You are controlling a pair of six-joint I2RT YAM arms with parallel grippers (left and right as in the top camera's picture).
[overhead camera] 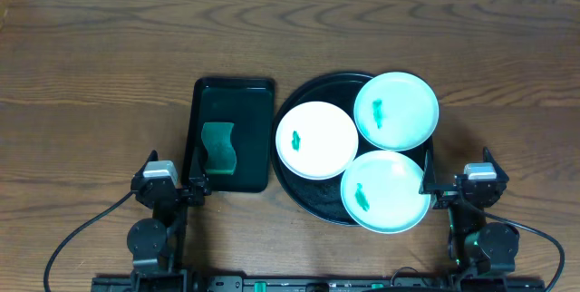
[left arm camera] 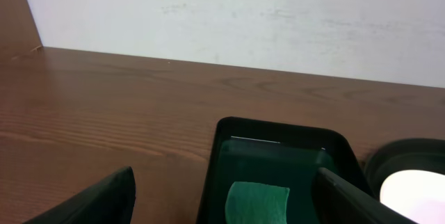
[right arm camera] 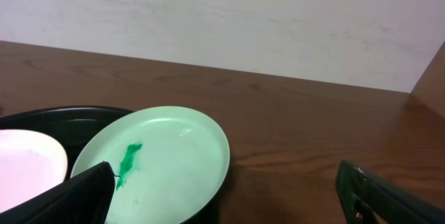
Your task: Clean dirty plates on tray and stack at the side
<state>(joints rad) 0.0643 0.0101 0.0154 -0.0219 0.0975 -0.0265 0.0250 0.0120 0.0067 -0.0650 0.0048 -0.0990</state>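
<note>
The round black tray (overhead camera: 300, 195) holds three plates, each with a green smear. A white plate (overhead camera: 316, 140) lies on its left, one mint plate (overhead camera: 396, 111) at its upper right and another mint plate (overhead camera: 385, 191) at the front. My left gripper (overhead camera: 172, 181) stands open at the near edge, facing the sponge. My right gripper (overhead camera: 465, 184) is open just right of the front mint plate. In the right wrist view the upper-right mint plate lies ahead and to the left of the open right gripper (right arm camera: 233, 200), partly over its left finger. Nothing is held.
A rectangular black tray (overhead camera: 233, 86) left of the round one holds a green sponge (overhead camera: 217, 147). The left wrist view shows that sponge (left arm camera: 259, 202) between the wide-apart fingers of the left gripper (left arm camera: 226, 203). Bare wood stretches to the left, right and far side.
</note>
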